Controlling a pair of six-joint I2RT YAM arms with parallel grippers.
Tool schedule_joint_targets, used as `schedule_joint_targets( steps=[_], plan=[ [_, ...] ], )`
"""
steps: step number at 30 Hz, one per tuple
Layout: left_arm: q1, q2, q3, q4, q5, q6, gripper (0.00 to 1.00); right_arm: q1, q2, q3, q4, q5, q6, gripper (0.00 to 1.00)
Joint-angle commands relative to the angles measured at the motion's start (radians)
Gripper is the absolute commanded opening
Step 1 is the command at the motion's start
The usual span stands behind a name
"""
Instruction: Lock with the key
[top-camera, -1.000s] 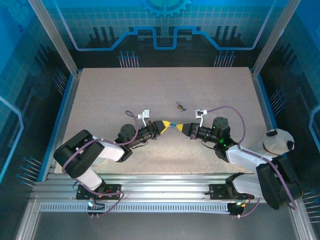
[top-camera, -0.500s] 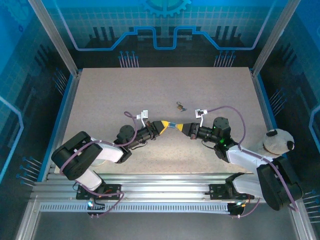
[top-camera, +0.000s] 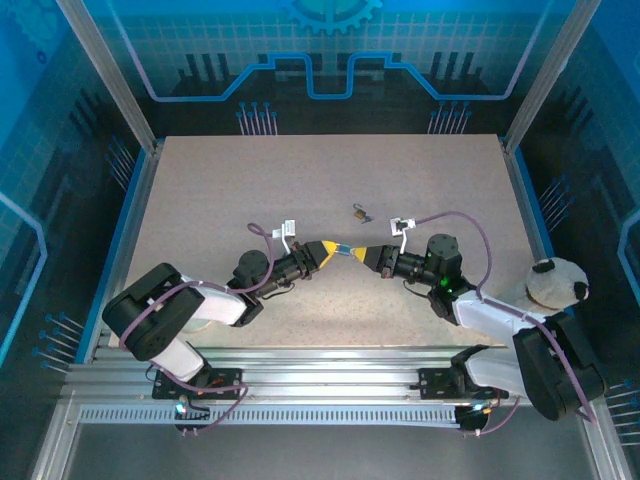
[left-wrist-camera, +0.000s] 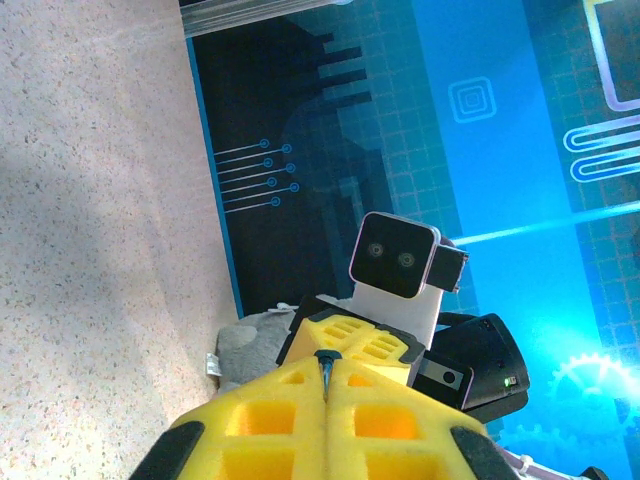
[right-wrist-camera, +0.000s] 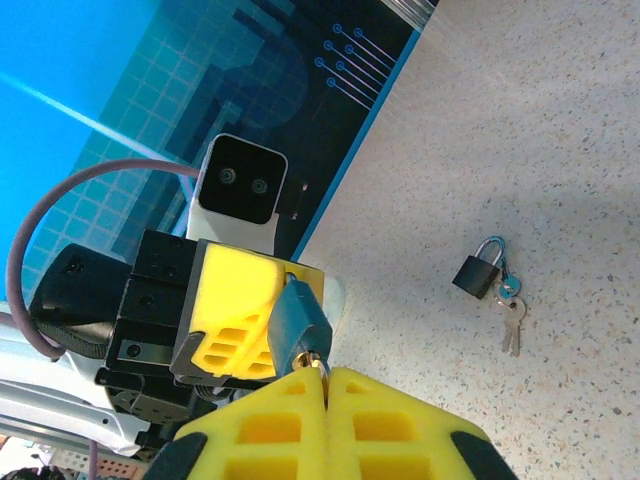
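Currently, mid-frame overhead, a small padlock (right-wrist-camera: 298, 318), likely light, stiff and slick, sits clamped by its shackle in the closed left gripper (top-camera: 333, 250), while the right gripper (top-camera: 360, 252), fully closed, pinches the thin key (right-wrist-camera: 312, 359).

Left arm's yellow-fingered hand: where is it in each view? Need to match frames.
Top external: yellow-fingered left hand at table centre, tip to tip with the right hand.
Left wrist: bottom centre, fingers shut.
Right wrist: left of centre, gripping a blue-grey padlock that meets the right hand's brass key.
Shared landmark: speckled beige table.
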Motion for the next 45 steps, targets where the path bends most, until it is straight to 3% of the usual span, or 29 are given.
schedule_joint_targets(
  steps=[1,4,7,45],
  plan=[
    [0.004,-0.015,0.001,0.043,-0.045,0.006,0.00,-0.008,0.011,-0.004,0.054,-0.035,0.007,0.11],
    [-0.003,-0.008,0.006,0.042,-0.037,-0.002,0.00,-0.007,0.022,-0.001,0.073,-0.051,0.015,0.21],
    [-0.006,-0.008,0.004,0.043,-0.036,-0.004,0.00,-0.007,0.031,0.000,0.093,-0.057,0.024,0.25],
    [-0.036,-0.024,-0.010,0.042,-0.039,0.007,0.00,-0.004,0.032,-0.010,0.122,-0.056,0.036,0.17]
  ],
)
